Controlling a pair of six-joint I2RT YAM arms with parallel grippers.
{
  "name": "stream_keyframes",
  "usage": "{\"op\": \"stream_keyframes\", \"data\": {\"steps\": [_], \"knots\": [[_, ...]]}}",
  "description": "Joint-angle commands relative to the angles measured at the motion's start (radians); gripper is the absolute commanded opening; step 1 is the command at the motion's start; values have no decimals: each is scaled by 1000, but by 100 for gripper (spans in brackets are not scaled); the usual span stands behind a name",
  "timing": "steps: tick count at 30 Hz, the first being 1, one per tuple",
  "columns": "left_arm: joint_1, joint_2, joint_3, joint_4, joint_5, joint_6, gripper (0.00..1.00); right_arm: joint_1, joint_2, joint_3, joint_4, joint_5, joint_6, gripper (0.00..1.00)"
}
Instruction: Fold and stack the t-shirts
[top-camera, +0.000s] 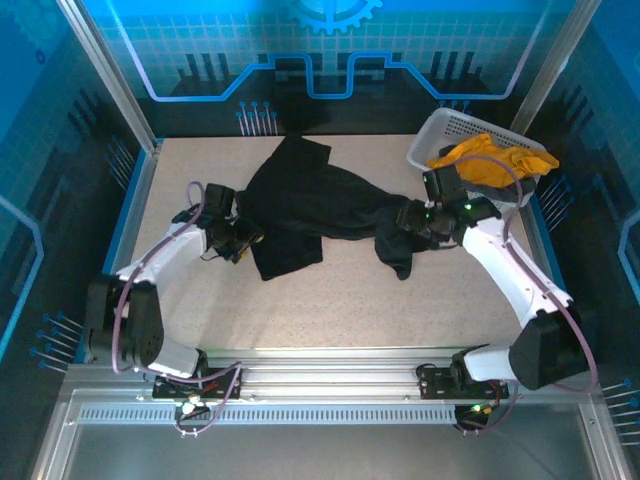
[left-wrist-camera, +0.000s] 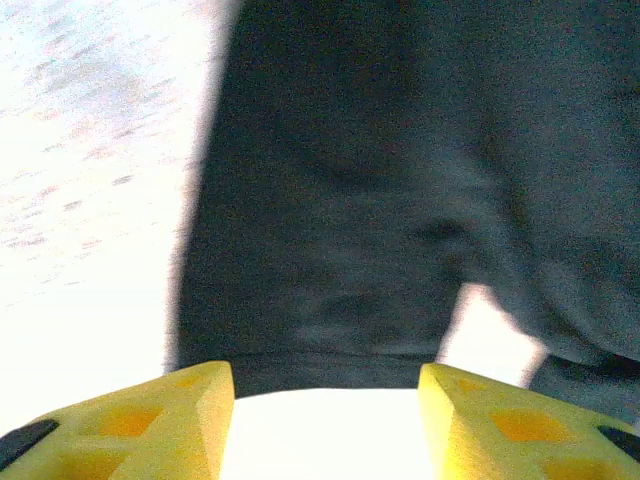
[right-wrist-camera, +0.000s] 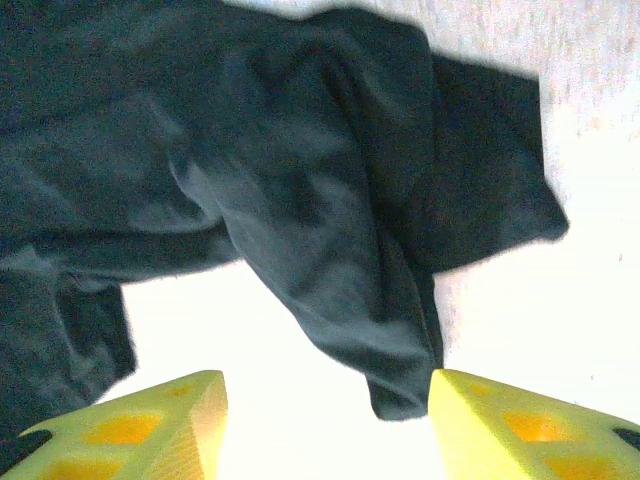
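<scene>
Sprawling across the speckled beige bench, the large plain black cloth t-shirt lies bunched and twisted, not flat. The white plastic lattice basket at far right holds the mustard orange-yellow t-shirt. Left jaws and right jaws stand apart, gripping nothing, one at each end of the black cloth.

Your risks: closing on doubled layers would lock in the twist. Uneven pulls could drag the shirt askew. The right arm is near the basket and could knock it.
</scene>
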Motion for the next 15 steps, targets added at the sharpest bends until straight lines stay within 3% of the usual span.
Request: {"op": "stream_keyframes", "data": {"steps": [1,8,15], "knots": [[34,62,67,1,-55,32,53,18,-24,-80,-8,-56,51,57],[180,257,230,182,10,118,54,16,-65,-162,23,-108,57,58],[192,425,335,227,135,186,45,4,-76,-157,4,-123,58,58]]}}
